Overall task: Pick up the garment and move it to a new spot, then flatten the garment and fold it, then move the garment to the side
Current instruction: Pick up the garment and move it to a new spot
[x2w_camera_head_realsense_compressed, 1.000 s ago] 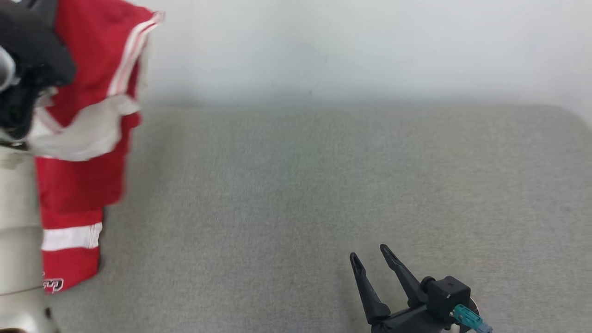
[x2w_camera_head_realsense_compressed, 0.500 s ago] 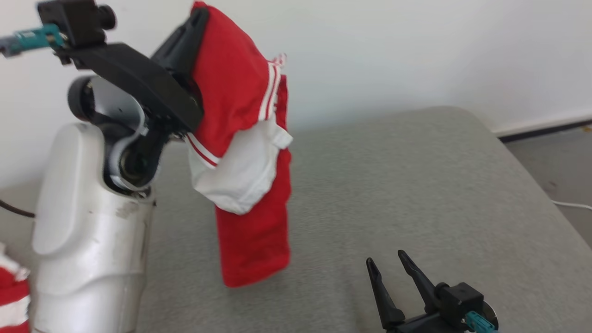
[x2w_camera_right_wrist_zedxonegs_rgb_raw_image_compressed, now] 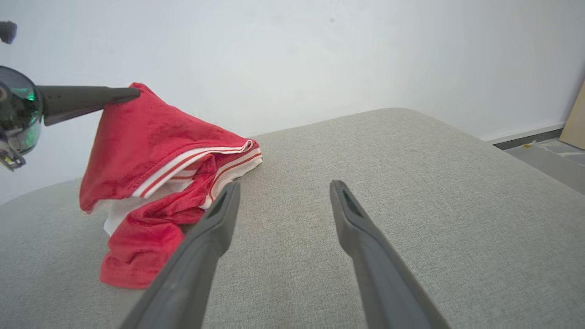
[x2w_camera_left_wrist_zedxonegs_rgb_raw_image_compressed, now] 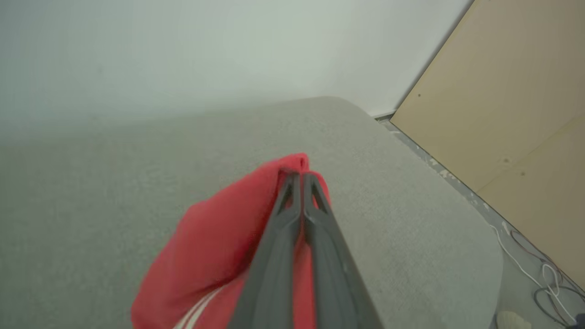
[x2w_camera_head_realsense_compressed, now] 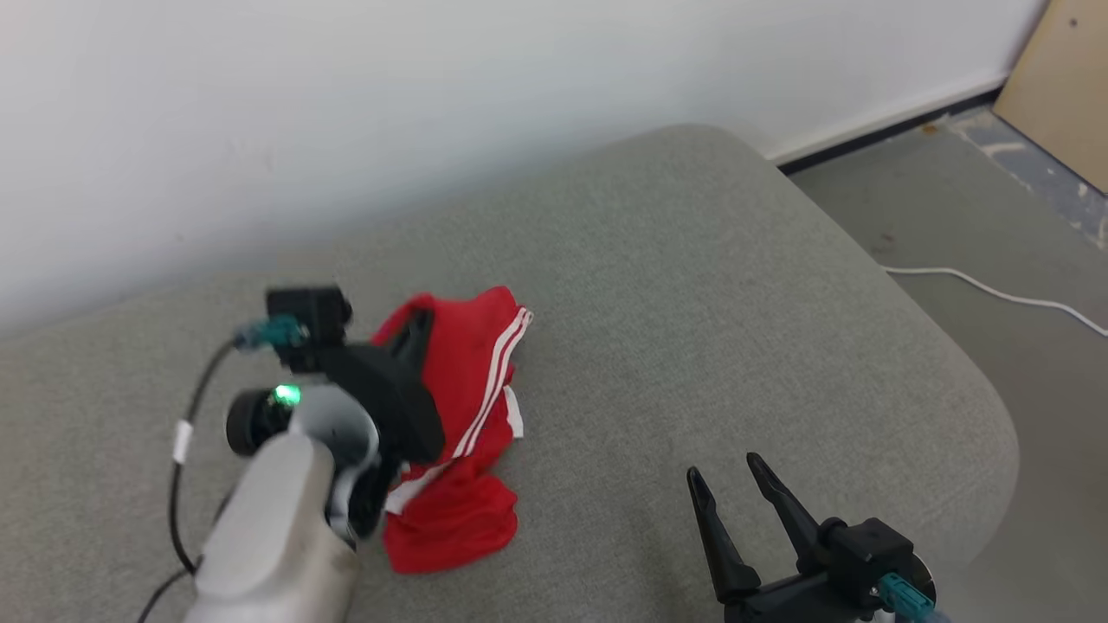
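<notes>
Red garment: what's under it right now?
The garment rests its lower folds on the grey cushion. The left gripper pinches one corner up, and white lining shows beneath the raised red layer. The cushion patch directly under the heap is covered, so unseen.

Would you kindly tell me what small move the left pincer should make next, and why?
Probably open the left pincer and release the red garment: its lower folds already rest on the grey cushion, with only the top corner pinched up.

Bare grey cushion right of the garment (heaped, apparently partly lifted); wall bounds the far edge.
</notes>
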